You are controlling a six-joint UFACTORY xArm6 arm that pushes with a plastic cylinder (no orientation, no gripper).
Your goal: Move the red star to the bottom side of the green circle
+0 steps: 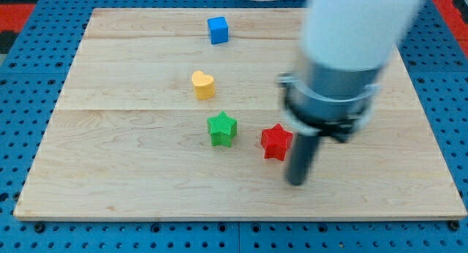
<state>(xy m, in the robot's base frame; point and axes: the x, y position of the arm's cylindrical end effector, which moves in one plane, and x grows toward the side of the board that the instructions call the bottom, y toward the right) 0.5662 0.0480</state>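
The red star [276, 142] lies on the wooden board [131, 158], right of centre. My tip [296, 183] rests on the board just right of and slightly below the red star, close to it or touching its right edge. A green star [222, 129] lies to the left of the red star. No green circle shows; the arm's white and grey body [344, 55] covers the board's upper right part.
A yellow heart [203, 85] lies above the green star. A blue cube [218, 30] sits near the board's top edge. Blue pegboard [29, 77] surrounds the board.
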